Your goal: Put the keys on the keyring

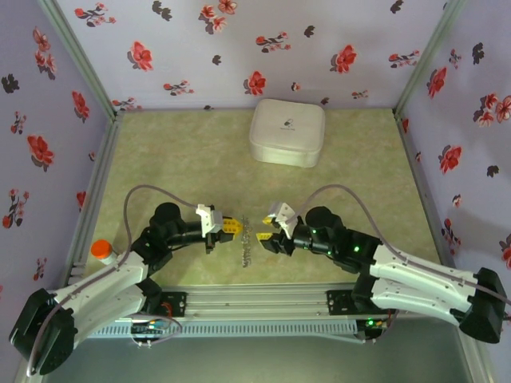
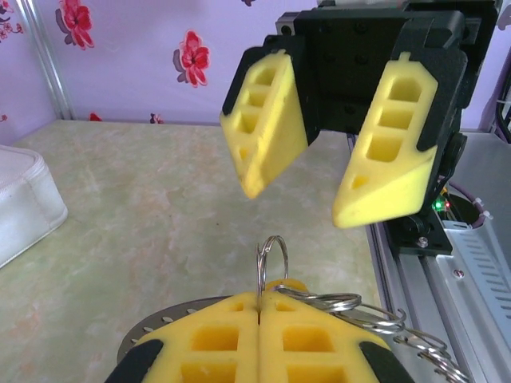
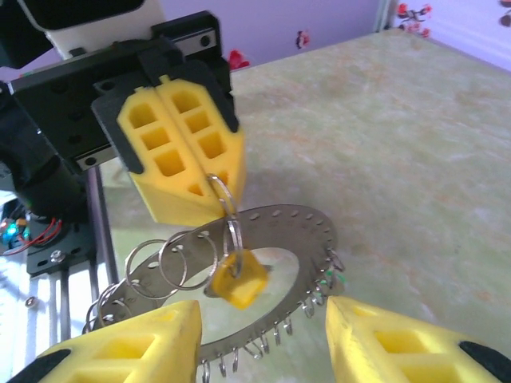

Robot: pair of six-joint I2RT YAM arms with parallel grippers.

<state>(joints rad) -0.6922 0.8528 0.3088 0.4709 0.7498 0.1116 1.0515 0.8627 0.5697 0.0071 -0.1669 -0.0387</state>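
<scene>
Here, left pincer (image 3: 206, 214) clamped a small ring (image 3: 226, 209) bearing the yellow key (image 3: 239, 281) at the keyring (image 3: 295, 231), seemingly mid-threading; right pincer (image 2: 303, 203) gaped empty, likely needing to grip the keyring next.

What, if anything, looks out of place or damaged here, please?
Nothing looks damaged or spilled. The yellow-headed key dangles from a small wire ring pinched in the shut left gripper. An orange-capped white item sits oddly at the table's left edge.

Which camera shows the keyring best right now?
Right wrist: the keyring shows nearly whole, holes and small rings plain, under the shut left hand. Left wrist catches an edge and some rings; in the top view it is a thin strip.
</scene>
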